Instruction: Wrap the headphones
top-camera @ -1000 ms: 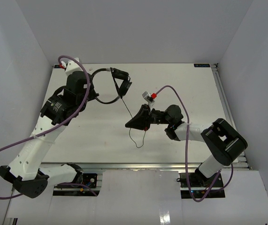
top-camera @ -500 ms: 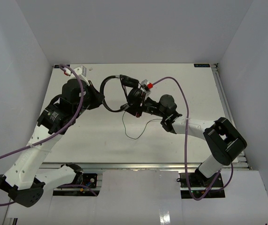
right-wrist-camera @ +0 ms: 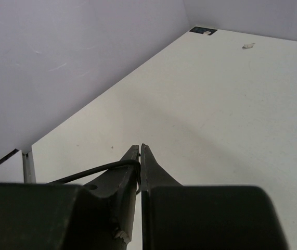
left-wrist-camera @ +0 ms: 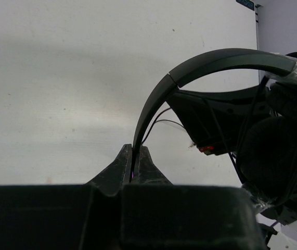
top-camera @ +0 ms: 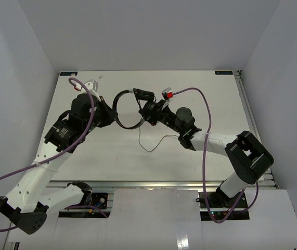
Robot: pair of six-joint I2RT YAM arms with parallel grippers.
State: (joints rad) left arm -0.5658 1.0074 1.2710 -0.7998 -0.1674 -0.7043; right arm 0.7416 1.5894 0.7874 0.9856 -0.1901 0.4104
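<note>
I find the headphones (top-camera: pixel 123 124) held over the table (top-camera: pixel 221 104), between both arms. The left gripper (left-wrist-camera: pixel 135 156) is clamped on the thin headband (left-wrist-camera: pixel 226 60); the right gripper (right-wrist-camera: pixel 139 152) pinches the cable (right-wrist-camera: pixel 99 170). I judge them light, the band springy, the cable limp and best gripped near its free tail. The band runs left to right, with the earcups (left-wrist-camera: pixel 270 151) at the right gripper's end.

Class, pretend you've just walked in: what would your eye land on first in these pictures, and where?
The small black on-ear headphones with a thin curved headband, held over the white table between the two arms. The left claw is shut on the headband; the right claw pinches their thin black cable.
</note>
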